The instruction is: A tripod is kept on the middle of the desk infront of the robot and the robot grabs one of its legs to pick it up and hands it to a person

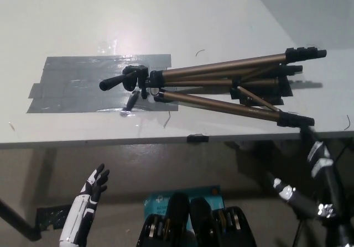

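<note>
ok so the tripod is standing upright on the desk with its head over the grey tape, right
Not quite. The tripod is lying on its side on the desk, not standing upright. The rest holds: its head is over the grey tape. The head view shows this.

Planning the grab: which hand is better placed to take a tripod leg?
Right. The right hand is just below a foot of the tripod; the left hand is open, short of the desk, far off.
</note>
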Robot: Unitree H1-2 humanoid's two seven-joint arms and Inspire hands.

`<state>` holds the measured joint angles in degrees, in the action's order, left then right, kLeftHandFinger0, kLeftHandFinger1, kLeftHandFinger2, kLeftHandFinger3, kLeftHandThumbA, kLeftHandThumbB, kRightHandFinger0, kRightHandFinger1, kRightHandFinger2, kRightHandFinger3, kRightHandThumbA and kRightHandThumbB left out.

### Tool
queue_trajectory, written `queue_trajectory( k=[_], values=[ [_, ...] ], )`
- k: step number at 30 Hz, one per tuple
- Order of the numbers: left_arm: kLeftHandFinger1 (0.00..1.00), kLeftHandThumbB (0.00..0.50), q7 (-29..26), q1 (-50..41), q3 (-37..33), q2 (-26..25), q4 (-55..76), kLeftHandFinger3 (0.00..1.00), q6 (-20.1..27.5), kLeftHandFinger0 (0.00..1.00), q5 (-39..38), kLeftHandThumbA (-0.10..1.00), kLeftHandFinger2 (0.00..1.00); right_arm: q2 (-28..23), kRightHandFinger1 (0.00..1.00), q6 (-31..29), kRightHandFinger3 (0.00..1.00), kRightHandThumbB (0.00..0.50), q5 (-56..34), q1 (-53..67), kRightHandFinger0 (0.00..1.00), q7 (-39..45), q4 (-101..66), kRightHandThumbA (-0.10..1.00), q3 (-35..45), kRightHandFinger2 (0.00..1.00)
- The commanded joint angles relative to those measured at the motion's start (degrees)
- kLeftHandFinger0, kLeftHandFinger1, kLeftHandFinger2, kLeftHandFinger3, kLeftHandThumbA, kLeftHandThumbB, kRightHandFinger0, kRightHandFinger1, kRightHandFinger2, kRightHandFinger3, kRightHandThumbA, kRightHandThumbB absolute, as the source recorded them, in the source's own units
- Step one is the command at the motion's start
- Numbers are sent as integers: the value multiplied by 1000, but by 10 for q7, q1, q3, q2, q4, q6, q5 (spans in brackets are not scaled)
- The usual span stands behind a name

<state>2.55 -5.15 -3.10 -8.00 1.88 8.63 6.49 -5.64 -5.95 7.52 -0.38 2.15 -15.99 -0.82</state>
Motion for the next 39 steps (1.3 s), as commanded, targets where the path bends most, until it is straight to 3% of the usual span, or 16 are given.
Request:
queue_trajectory(
  k=[1, 7, 15, 28, 39],
  values=[
    [1000, 203, 1, 0, -3, -3, 17, 1000, 10, 1000, 10, 1000, 1000, -80, 1000, 72, 1000, 381, 226, -150, 1000, 48, -96, 1000, -10, 1000],
    [1000, 169, 5, -4, -3, -4, 14, 1000, 20, 1000, 1, 1000, 1000, -109, 1000, 105, 1000, 429, 321, -242, 1000, 51, -30, 1000, -48, 1000],
    [1000, 180, 4, 1, -2, -7, 12, 1000, 20, 1000, 5, 1000, 1000, -115, 1000, 142, 1000, 469, 430, -346, 1000, 36, 85, 1000, -117, 1000],
    [1000, 193, 6, -1, -3, -8, 17, 1000, 12, 1000, 6, 1000, 1000, -86, 1000, 187, 1000, 477, 503, -465, 1000, -21, 273, 1000, -209, 1000],
    [1000, 188, 8, 2, -3, -10, 16, 1000, 18, 1000, 6, 1000, 1000, -54, 1000, 197, 1000, 477, 483, -524, 1000, -79, 421, 1000, -237, 1000]
  ],
)
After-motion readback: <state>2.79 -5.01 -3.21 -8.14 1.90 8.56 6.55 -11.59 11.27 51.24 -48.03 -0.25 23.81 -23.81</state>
